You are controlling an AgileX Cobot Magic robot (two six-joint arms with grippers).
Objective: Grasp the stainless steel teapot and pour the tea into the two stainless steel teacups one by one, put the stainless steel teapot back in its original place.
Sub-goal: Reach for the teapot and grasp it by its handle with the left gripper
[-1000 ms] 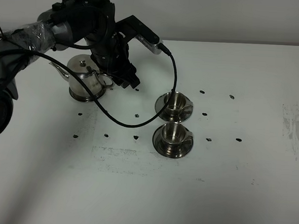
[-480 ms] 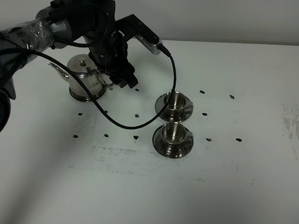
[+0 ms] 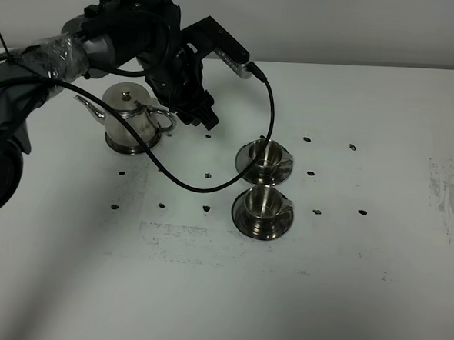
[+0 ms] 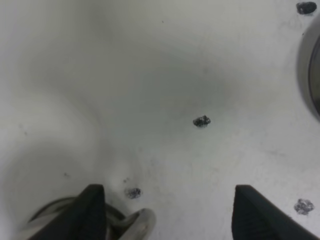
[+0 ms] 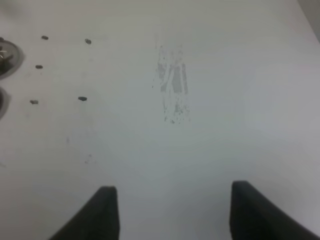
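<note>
The teapot [image 3: 128,124] sits upright on the left part of the white table [image 3: 373,302], spout pointing left and loop handle facing right. The left gripper [image 3: 201,116] hangs just beside that handle, on its right, and from the high camera it doesn't look like it's touching the pot. Its jaws are spread wide with nothing between them. In the left wrist view the gripper [image 4: 170,220] frames bare table and a few black dots [image 4: 201,121], with a blurry curved bit of the teapot [image 4: 137,225] right next to one finger [image 4: 92,212].

The far cup [image 3: 266,153] and near cup [image 3: 262,204] stand near the middle, one right behind the other, each on a saucer [image 3: 247,227], well apart from the pot. Can't tell if there's any tea in them.

A black cable [image 3: 210,186] loops from the arm down between pot and cups.

The right gripper [image 5: 172,215] is over bare table near a grey scuff [image 5: 172,85], jaws spread and empty.
</note>
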